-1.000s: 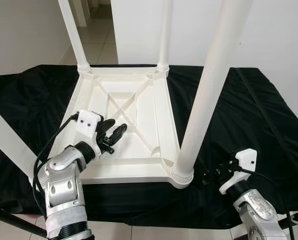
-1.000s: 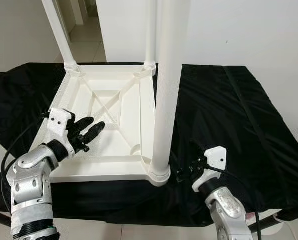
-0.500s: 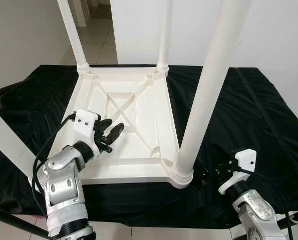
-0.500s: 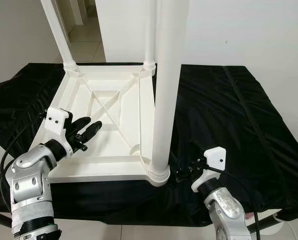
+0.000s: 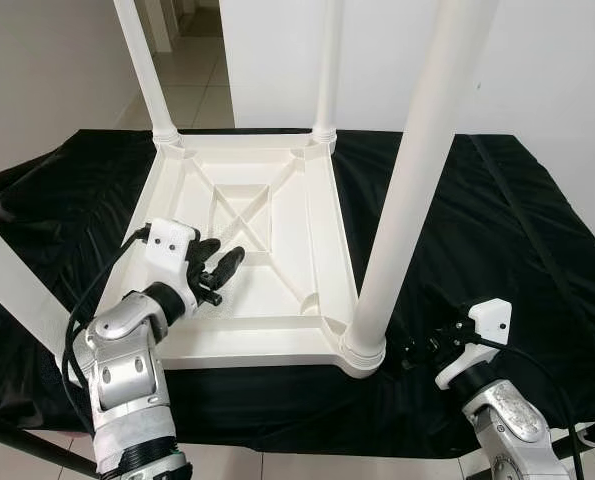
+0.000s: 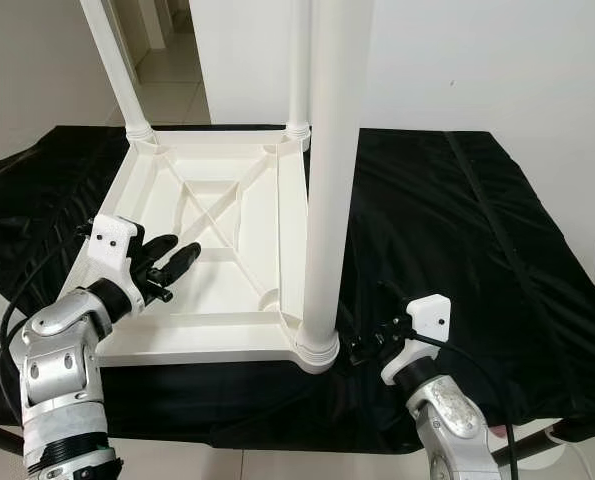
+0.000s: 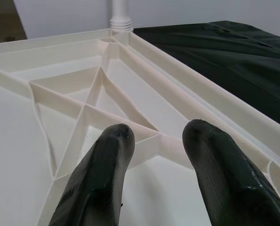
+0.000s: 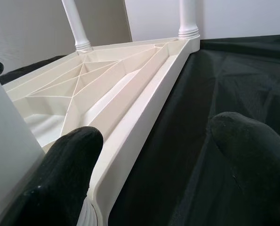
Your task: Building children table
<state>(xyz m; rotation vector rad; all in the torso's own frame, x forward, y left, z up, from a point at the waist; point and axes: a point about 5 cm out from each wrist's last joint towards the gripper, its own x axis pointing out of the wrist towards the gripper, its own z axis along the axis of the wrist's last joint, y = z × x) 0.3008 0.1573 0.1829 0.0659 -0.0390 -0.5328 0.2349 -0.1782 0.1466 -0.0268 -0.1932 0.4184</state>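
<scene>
Upturned white table [image 5: 277,250] on black cloth [image 5: 497,230]; left gripper [image 5: 220,268] and right gripper [image 5: 414,351] both spread, empty.

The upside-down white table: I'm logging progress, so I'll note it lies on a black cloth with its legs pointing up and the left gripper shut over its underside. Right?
Not quite. The left gripper is open, as the left wrist view shows. The white table does lie upside down on the black cloth, legs pointing up.

The white plastic table [image 5: 277,250] lies upside down on the black cloth [image 5: 477,230], ribbed underside up. Legs stand upright at its corners: near-right leg [image 5: 412,180], far-right leg [image 5: 327,70], far-left leg [image 5: 145,70].
</scene>
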